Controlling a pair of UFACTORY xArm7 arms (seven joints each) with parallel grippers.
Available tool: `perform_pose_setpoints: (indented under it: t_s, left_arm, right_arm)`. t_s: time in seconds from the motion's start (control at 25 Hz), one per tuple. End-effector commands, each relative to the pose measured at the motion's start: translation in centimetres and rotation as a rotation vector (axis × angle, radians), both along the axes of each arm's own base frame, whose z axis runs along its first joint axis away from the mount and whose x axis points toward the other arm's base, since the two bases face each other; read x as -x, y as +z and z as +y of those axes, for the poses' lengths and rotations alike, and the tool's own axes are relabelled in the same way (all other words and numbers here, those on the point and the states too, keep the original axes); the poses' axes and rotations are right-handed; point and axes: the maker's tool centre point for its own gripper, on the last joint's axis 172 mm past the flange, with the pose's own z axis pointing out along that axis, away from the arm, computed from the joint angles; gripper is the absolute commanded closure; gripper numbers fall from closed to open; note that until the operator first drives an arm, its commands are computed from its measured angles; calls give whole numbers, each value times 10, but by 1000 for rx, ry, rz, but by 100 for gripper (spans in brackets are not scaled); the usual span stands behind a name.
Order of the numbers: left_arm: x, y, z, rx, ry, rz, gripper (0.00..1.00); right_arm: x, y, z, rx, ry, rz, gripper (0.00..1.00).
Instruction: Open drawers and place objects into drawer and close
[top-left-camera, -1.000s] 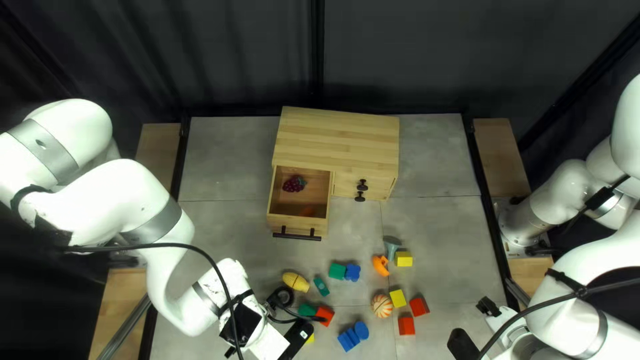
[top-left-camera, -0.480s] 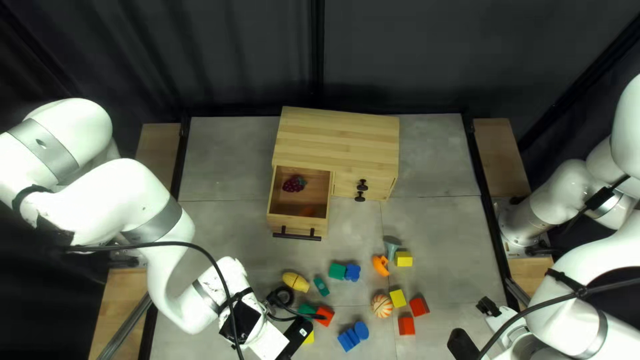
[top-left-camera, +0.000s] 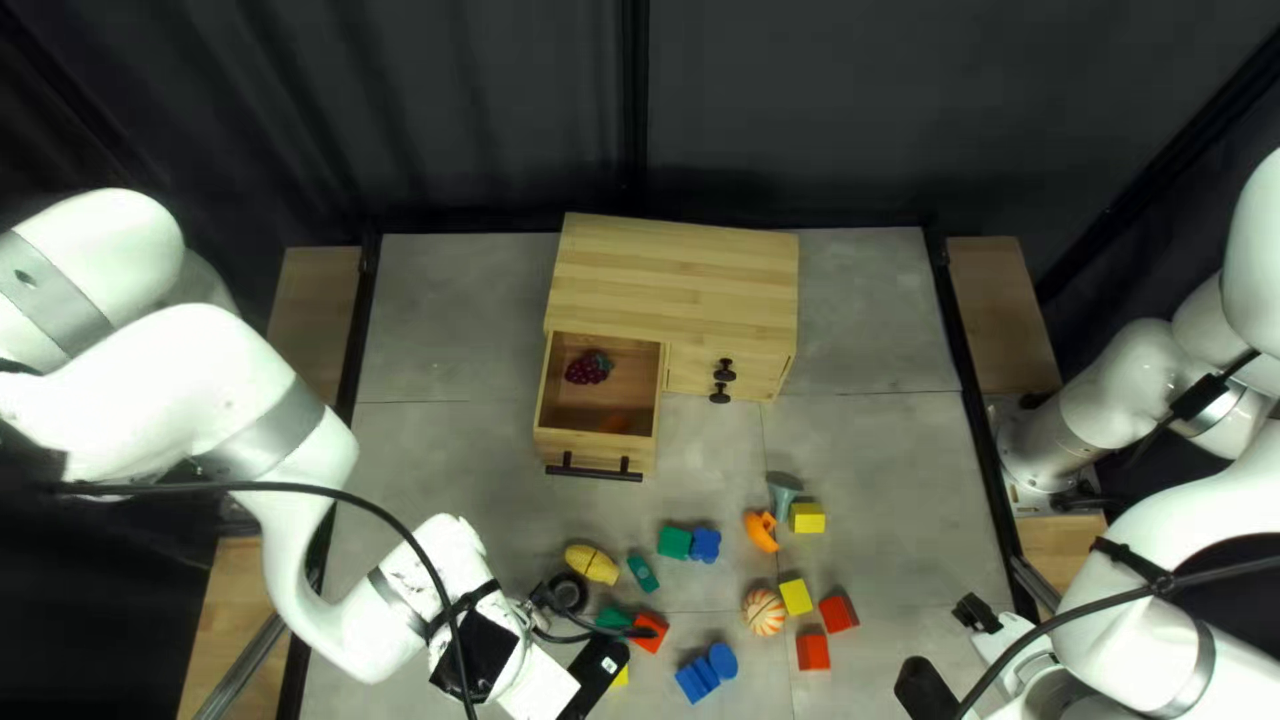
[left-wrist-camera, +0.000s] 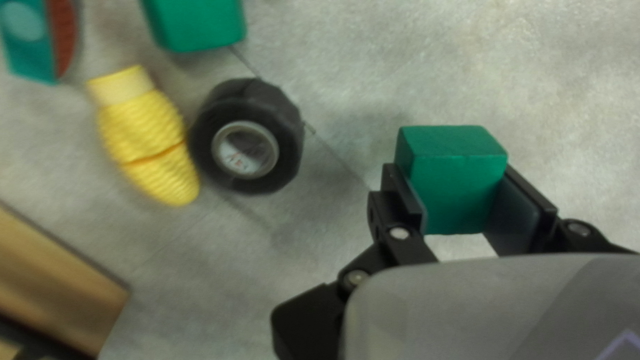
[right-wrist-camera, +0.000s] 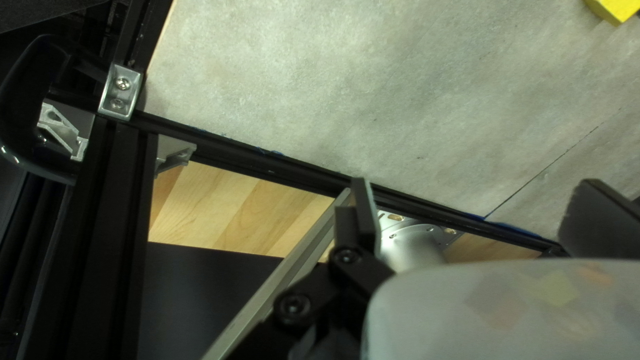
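You have the green block point(left-wrist-camera: 460, 190) upright between the pads of your left tool point(top-left-camera: 540, 687), above the worktop point(top-left-camera: 467, 454). A nearly square face is turned toward your left wrist camera, and its side faces line up with the pads. You can't pick out a long axis from this angle, and the arm hides it in the top left view.

In its own wrist view, your left tool point(left-wrist-camera: 457, 207) is parted just as wide as the block, both fingers pressing on it. Your right tool point(top-left-camera: 1003, 640) hangs at the near right of the top left view. Its wrist view shows the fingers spread wide with nothing gripped.

Near the held block you've got the black tape roll point(left-wrist-camera: 247, 137), and right up against that the yellow corn point(left-wrist-camera: 150, 143), its length slanting and its pale stub pointing away from the roll.

Look at the cabinet point(top-left-camera: 680, 274): the left drawer point(top-left-camera: 595, 451) is pulled out toward you. Inside you'll see grapes point(top-left-camera: 584, 370) toward the back, leafy end to the right, and something orange-red point(top-left-camera: 616, 423) by the front wall, too shaded to name. The right side, with its two black knobs point(top-left-camera: 722, 383), sits closed.
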Motion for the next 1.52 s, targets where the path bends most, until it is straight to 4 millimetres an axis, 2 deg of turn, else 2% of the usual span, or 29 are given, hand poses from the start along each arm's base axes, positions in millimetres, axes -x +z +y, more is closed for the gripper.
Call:
perform_pose_setpoints:
  t_s: [0.04, 0.16, 0.24, 0.44, 0.56, 0.6, 0.64, 0.8, 0.88, 1.0, 1.08, 1.16, 1.2, 1.36, 1.4, 1.44, 1.48, 1.52]
  left_arm:
    - [-24, 55, 70, -48, 55, -28, 100]
    - [-43, 79, 114, -76, 87, -53, 100]
    - [-55, 86, 138, -89, 109, -79, 100]
    - [-88, 83, 179, -103, 171, -176, 100]
    - [-98, 75, 204, -109, 218, -238, 98]
    - [-98, 74, 205, -109, 223, -244, 10]
    - [-97, 73, 214, -104, 242, -278, 2]
    - [-95, 73, 216, -108, 265, -327, 0]
    - [-90, 75, 207, -113, 268, -337, 0]
    - [-82, 78, 183, -122, 266, -339, 0]
    - [-76, 79, 152, -121, 253, -329, 0]
    - [-70, 74, 108, -112, 215, -301, 0]
    - [-65, 68, 83, -107, 191, -277, 0]
    - [-51, 47, 12, -73, 132, -184, 0]
    - [-50, 45, 5, -67, 128, -172, 0]
    - [-46, 33, -15, -55, 130, -145, 0]
    - [-44, 29, -20, -50, 131, -133, 0]
    - [-40, 14, -35, -40, 133, -106, 0]
  right_arm:
    - [0, 0, 0, 0, 0, 0, 0]
    - [0, 0, 0, 0, 0, 0, 0]
    - [0, 0, 0, 0, 0, 0, 0]
    - [0, 0, 0, 0, 0, 0, 0]
    - [0, 0, 0, 0, 0, 0, 0]
    - [0, 0, 0, 0, 0, 0, 0]
    - [0, 0, 0, 0, 0, 0, 0]
    - [0, 0, 0, 0, 0, 0, 0]
    - [0, 0, 0, 0, 0, 0, 0]
    - [0, 0, 0, 0, 0, 0, 0]
    - [0, 0, 0, 0, 0, 0, 0]
    - [0, 0, 0, 0, 0, 0, 0]
    - [0, 0, 0, 0, 0, 0, 0]
    - [0, 0, 0, 0, 0, 0, 0]
    - [0, 0, 0, 0, 0, 0, 0]
    - [0, 0, 0, 0, 0, 0, 0]
    - [0, 0, 0, 0, 0, 0, 0]
    - [0, 0, 0, 0, 0, 0, 0]
